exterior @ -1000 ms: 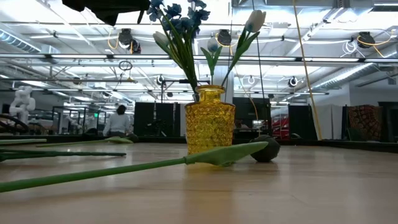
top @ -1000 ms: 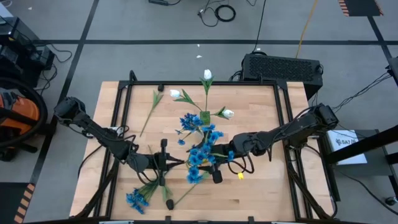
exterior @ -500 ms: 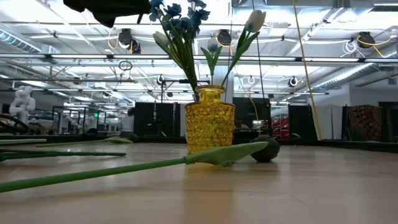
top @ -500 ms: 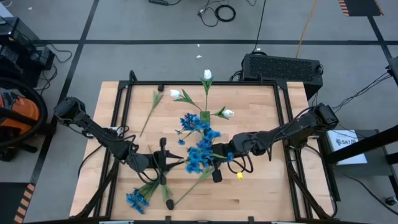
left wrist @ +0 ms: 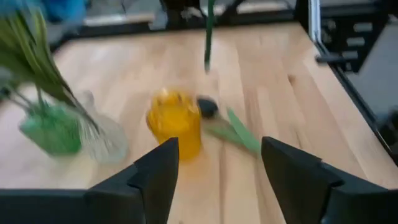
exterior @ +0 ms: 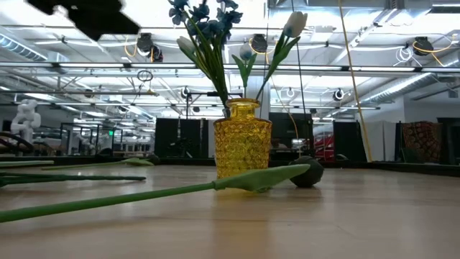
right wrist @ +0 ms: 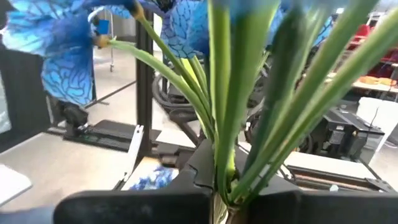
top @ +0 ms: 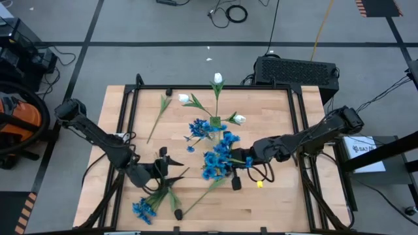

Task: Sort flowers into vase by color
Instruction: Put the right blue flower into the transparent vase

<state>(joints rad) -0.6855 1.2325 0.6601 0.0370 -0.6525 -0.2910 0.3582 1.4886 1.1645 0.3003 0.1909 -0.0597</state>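
A blue cluster (top: 217, 158) is pinched in the right claw (top: 240, 161) above mid-worktop; the left claw (top: 161, 171) is spread. Some flowers are already vased; several remain lying on the worktop (top: 281, 202).

Robotics laboratory in a large industrial hall. The wooden table (top: 261, 108) stands within a black metal frame (top: 215, 87) on a grey floor marked with dark tape lines (top: 196, 43). Loose cables (top: 228, 13) lie coiled on the floor well beyond both arms, and a black equipment case (top: 295, 70) sits just past the table's far edge. The level view shows exposed ceiling beams with strip lighting (exterior: 359, 65), dark partitions (exterior: 172, 137) and a white humanoid figure (exterior: 27, 119) among distant workstations. An orange vacuum cleaner (top: 16, 117) stands beside the left arm's base.
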